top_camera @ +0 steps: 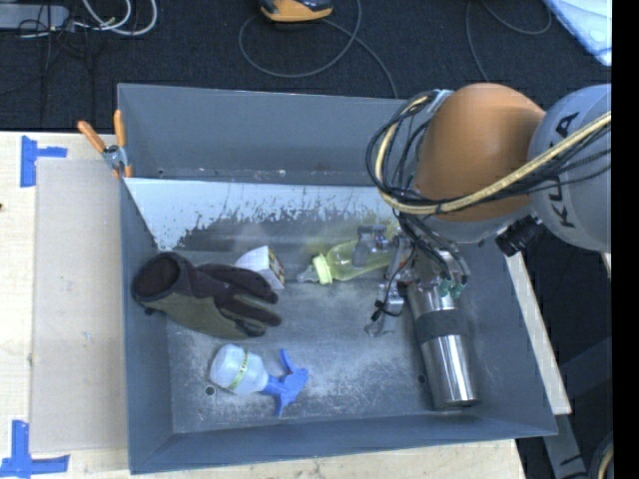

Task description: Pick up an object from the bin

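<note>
My gripper [389,302] hangs low in the right middle of the bin, under the arm's orange cover. Just left of it and a little further back lies a clear yellow-green bottle [344,260] on its side, its cap pointing left. A cylinder [444,352] with a black top and a shiny metal body lies close on the gripper's right, reaching toward the bin's front right corner. The gripper's lower end sits between the bottle and the cylinder, close above the bin floor. Nothing shows in its grasp.
A black and olive glove [205,292] lies at the left of the bin, with a small white and yellow piece [262,262] at its fingertips. A clear spray bottle with a blue trigger [250,372] lies near the front wall. Cables loop round the arm's wrist.
</note>
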Tool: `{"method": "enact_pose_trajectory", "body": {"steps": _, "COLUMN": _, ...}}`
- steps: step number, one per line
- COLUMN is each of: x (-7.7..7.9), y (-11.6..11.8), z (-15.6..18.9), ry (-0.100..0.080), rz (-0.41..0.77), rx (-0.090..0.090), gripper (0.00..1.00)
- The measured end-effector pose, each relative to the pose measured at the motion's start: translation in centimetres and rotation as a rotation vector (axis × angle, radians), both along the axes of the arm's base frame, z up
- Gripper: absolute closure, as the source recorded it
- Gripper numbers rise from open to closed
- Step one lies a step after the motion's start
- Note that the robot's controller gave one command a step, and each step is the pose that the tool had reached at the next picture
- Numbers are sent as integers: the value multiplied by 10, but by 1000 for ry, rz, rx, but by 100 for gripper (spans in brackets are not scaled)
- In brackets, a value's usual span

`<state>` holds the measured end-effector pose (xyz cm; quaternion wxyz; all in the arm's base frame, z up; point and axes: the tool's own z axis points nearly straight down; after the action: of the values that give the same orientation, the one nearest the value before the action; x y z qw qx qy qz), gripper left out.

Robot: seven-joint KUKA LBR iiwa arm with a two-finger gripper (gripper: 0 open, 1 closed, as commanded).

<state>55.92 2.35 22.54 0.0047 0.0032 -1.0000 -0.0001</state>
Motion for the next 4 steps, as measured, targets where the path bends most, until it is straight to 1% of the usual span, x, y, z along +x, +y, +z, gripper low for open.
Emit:
{"method": "enact_pose_trajectory", "body": {"steps": 1, "x": 1, "y": 0, "z": 5, "ry": -8, "rz": -1, "rx": 0, "gripper": 0}}
{"method": "enact_pose_trajectory", "body": {"steps": 2, "x": -5, "y": 37, "z": -44, "ry": -10, "rz": -9, "rx": 0, "gripper": 0}}
{"method": "enact_pose_trajectory", "body": {"steps": 3, "x": -24, "y": 82, "z": -81, "ry": -2, "rz": 79, "rx": 0, "gripper": 0}}
{"method": "enact_pose_trajectory", "body": {"steps": 4, "x": -28, "y": 99, "z": -100, "ry": -7, "rz": 132, "rx": 3, "gripper": 0}}
